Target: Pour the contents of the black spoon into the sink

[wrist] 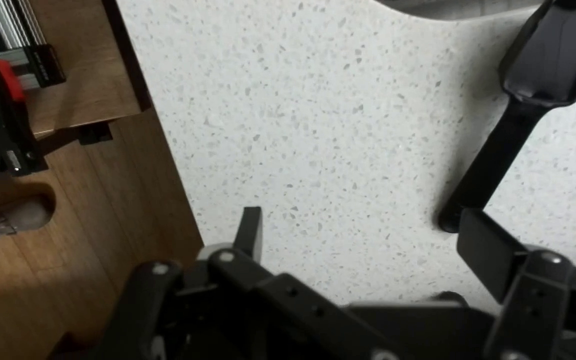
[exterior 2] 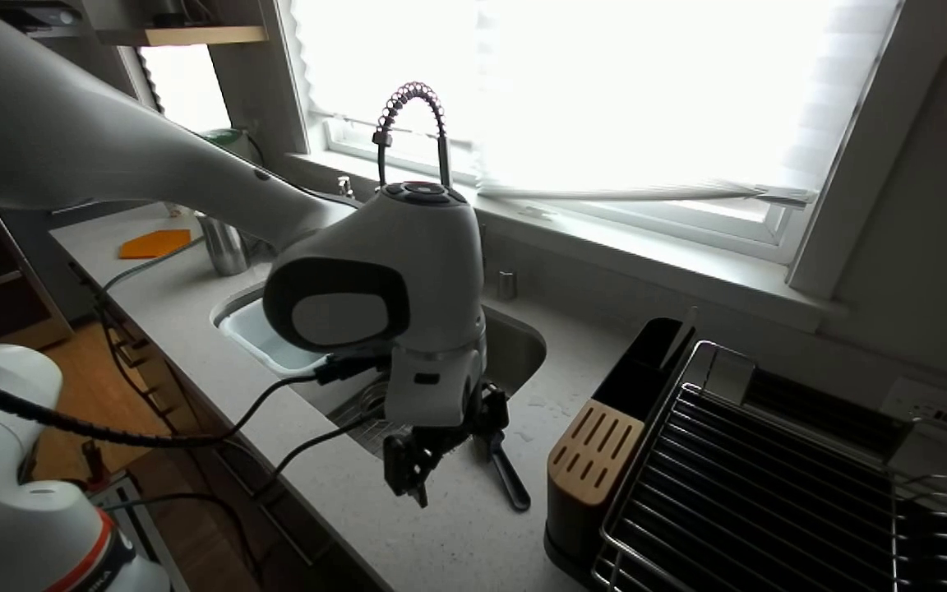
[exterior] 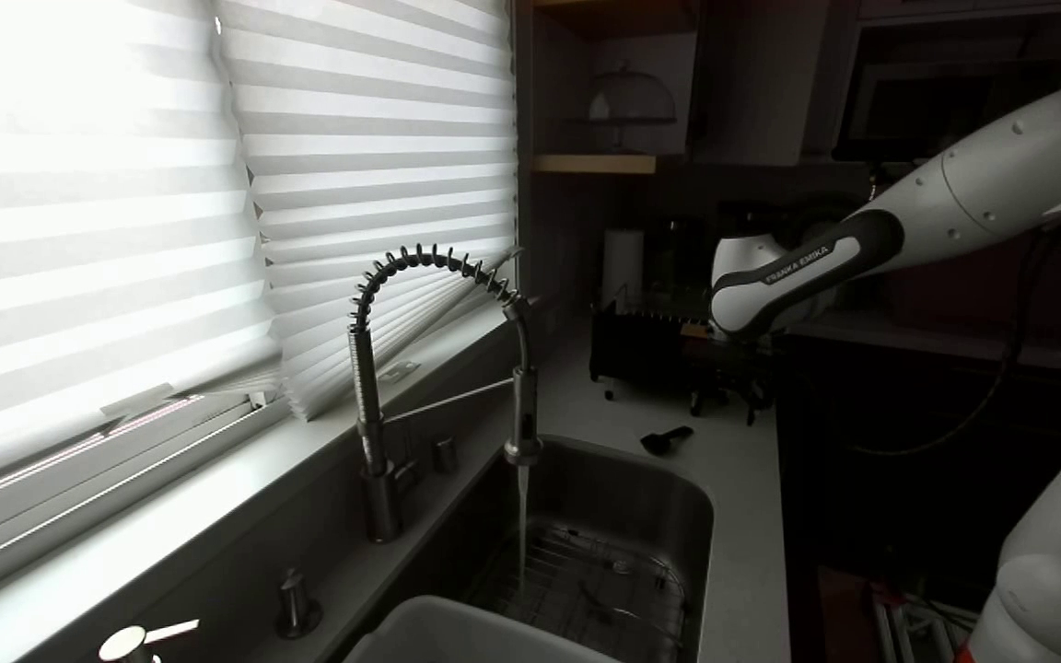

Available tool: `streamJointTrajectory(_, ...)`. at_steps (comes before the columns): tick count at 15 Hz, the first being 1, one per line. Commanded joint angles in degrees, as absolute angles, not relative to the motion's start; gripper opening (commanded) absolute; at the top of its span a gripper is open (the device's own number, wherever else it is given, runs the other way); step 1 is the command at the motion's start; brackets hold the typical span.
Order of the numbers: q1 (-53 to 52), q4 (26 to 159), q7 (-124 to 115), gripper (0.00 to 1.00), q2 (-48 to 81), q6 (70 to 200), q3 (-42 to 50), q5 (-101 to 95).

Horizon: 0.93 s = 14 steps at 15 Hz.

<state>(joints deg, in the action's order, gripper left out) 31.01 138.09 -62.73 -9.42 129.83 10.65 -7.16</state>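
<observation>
While the gripper hangs over the counter with its jaws parted, the black spoon (handle end closest) lies near it, the sink farther off.

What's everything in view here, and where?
counter: one, speckled white, around sink
sink: one, grey, in counter
tub: one, pale, in sink
faucet: one, grey, over sink
spoon: one, black, on counter near sink
caddy: one, black and tan, on counter
rack: one, silver, beside caddy
canister: one, silver, on counter
flat piece: one, orange, near canister
blinds: two or more, white, behind faucet
domed stand: one, clear, on shelf
others: several too dark to name
arm: one, white, over counter
pincer: one, black, open above counter
</observation>
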Motion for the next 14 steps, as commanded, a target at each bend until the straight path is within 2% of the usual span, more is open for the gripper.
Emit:
streamJointTrajectory(1,27.0,133.5,-60.0,1.00,-3.4,130.6,13.9,-6.2)
streamJointTrajectory(14,21.7,126.7,-57.1,0.98,7.8,133.9,17.4,6.1)
